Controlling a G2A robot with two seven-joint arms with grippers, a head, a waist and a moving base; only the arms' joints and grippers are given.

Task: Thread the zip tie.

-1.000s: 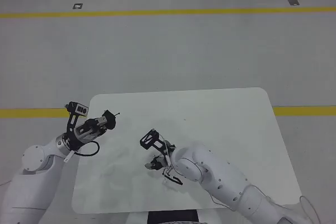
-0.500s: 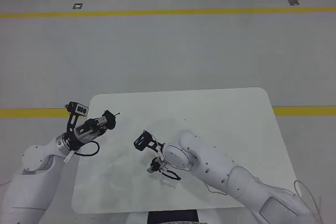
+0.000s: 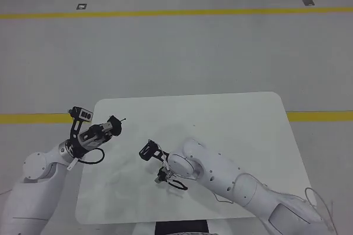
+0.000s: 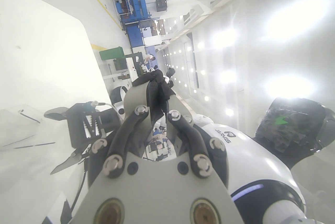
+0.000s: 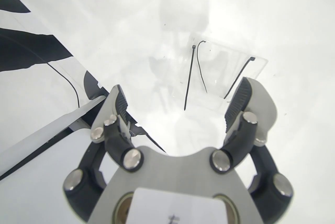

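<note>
While the right pincer [image 5: 182, 86] gapes wide above the desk [image 5: 125, 26], 3 zip ties [image 5: 189, 76] lie lengthwise ahead, heads farthest. The left pincer [image 4: 156, 80] is pinched shut.

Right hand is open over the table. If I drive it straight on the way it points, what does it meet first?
Likely the clear tray and the tail of the straight zip tie lying on it, centred ahead of the right hand; depth is unclear.

Bright overhead glare; wrist views seemingly overexposed.
</note>
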